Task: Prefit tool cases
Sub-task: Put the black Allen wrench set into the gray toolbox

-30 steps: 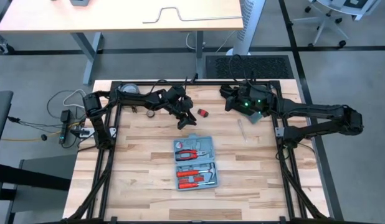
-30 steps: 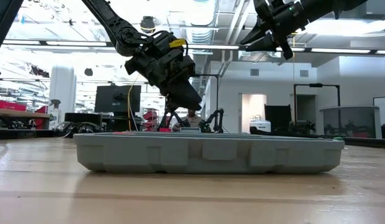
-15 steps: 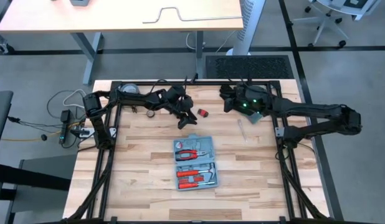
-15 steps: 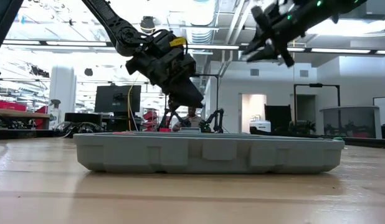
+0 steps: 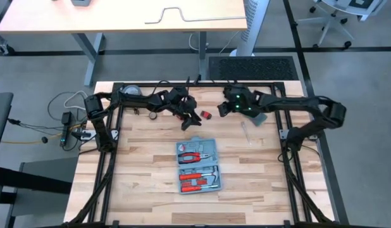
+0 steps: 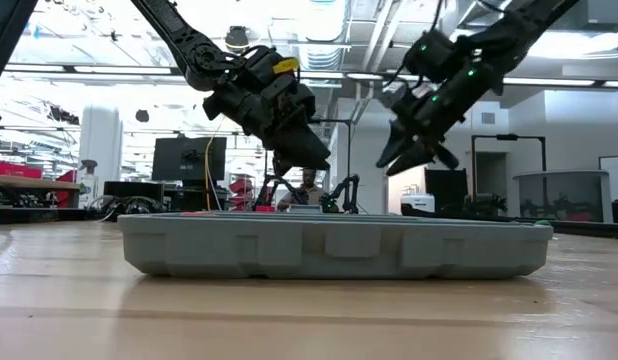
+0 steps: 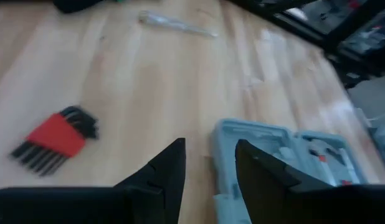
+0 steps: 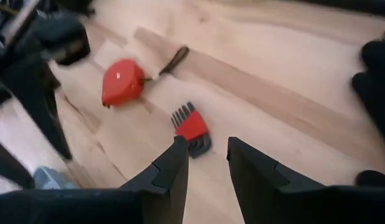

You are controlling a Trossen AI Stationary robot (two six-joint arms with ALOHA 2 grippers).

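Hovering over the far middle of the bench [image 5: 138,164], my left gripper [image 5: 194,120] hangs with its fingers a narrow gap apart, holding nothing. My right gripper [image 5: 224,109] hangs just to its right, fingers likewise narrowly parted and empty. Between the two lies a red hex key set [image 5: 206,114], and the right wrist view shows a red tape measure [image 8: 123,81] near it. The tool case [image 5: 198,165] lies open at the bench's middle, nearer than both grippers, red-handled tools [image 5: 197,179] in its slots.
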